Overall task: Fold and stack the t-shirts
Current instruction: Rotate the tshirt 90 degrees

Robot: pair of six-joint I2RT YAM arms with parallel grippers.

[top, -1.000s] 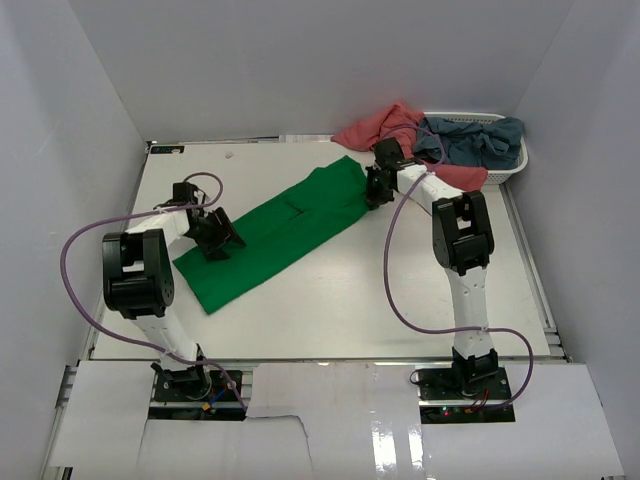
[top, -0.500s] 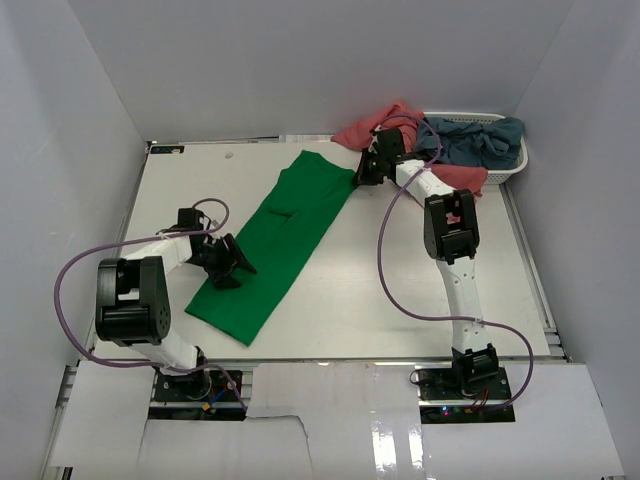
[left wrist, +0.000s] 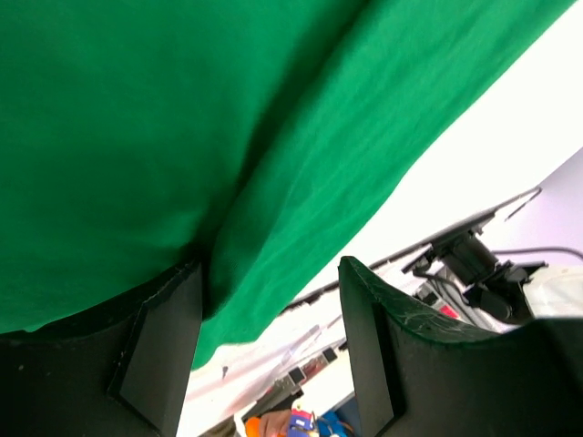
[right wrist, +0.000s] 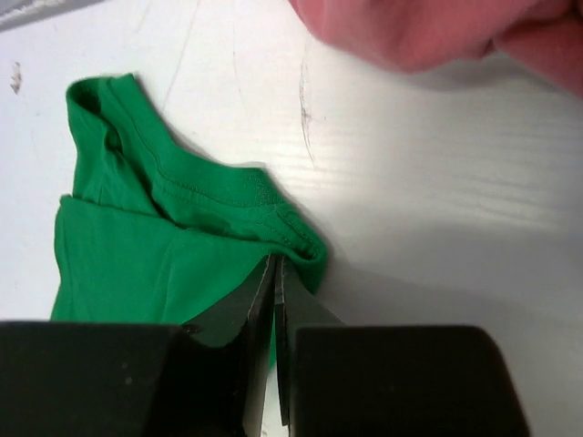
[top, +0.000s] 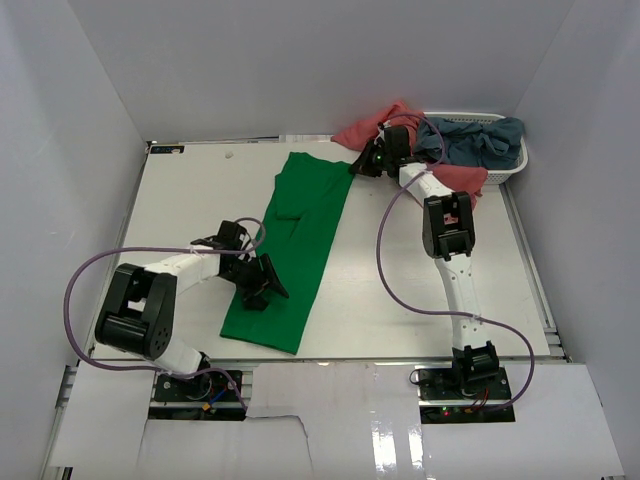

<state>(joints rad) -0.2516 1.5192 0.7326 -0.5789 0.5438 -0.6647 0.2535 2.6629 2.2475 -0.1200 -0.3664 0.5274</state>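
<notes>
some hem of the green t-shirt hides between the closed right jaws.

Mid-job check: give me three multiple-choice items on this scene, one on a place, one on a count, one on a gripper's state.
1. Where is the dusty grey-blue cloth t-shirt?
A) in the white slatted plastic basket
B) spread flat between the arms
C) held aloft

2. How many t-shirts show?
A) one
B) two
C) three

3. The right gripper is:
A) wide open
B) shut on the bright green cloth t-shirt's edge
C) shut on the basket's rim

1 A: it lies bunched in the basket.
2 C: green, grey-blue and a salmon-pink cloth t-shirt.
3 B: the right wrist view shows it pinching the green edge.
</notes>
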